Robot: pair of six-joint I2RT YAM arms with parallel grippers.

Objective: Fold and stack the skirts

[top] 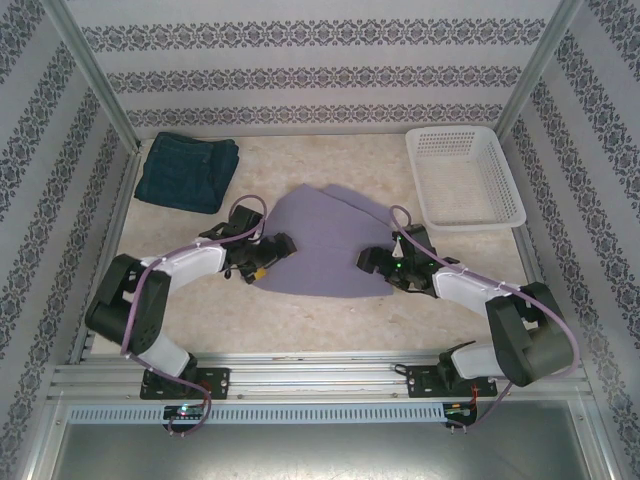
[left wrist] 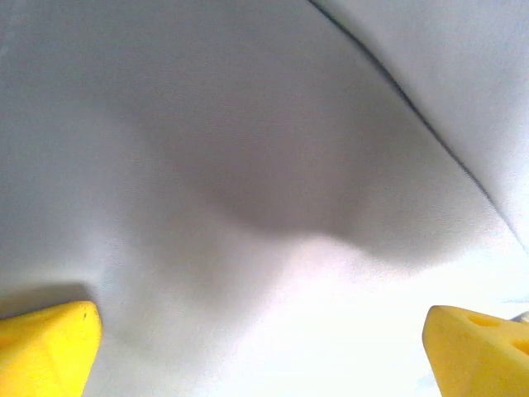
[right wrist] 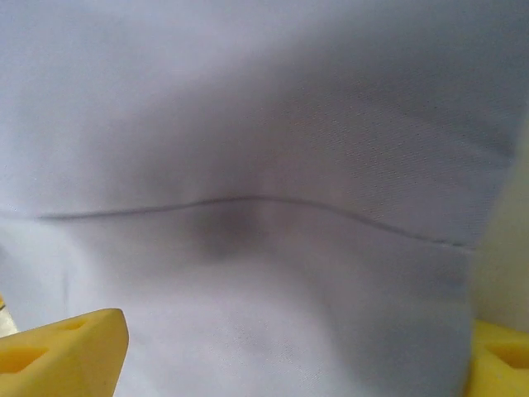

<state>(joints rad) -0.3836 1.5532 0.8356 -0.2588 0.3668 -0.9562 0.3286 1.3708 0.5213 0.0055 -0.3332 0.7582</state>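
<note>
A light lavender-grey skirt (top: 325, 235) lies spread flat in the middle of the table. My left gripper (top: 275, 250) sits low at its left edge, and my right gripper (top: 368, 260) at its right edge. In the left wrist view the yellow fingers (left wrist: 50, 347) stand wide apart over the skirt (left wrist: 248, 149), which bulges up between them; the left gripper (left wrist: 260, 331) is open. In the right wrist view the right gripper (right wrist: 297, 331) is also open, its yellow fingers (right wrist: 66, 356) on either side of a hump of the skirt (right wrist: 264, 107). A folded dark blue denim skirt (top: 188, 170) rests at the back left.
A white lattice basket (top: 450, 131) stands at the back right corner. Metal frame rails run along the table's sides and near edge. Patterned walls close in the back and sides.
</note>
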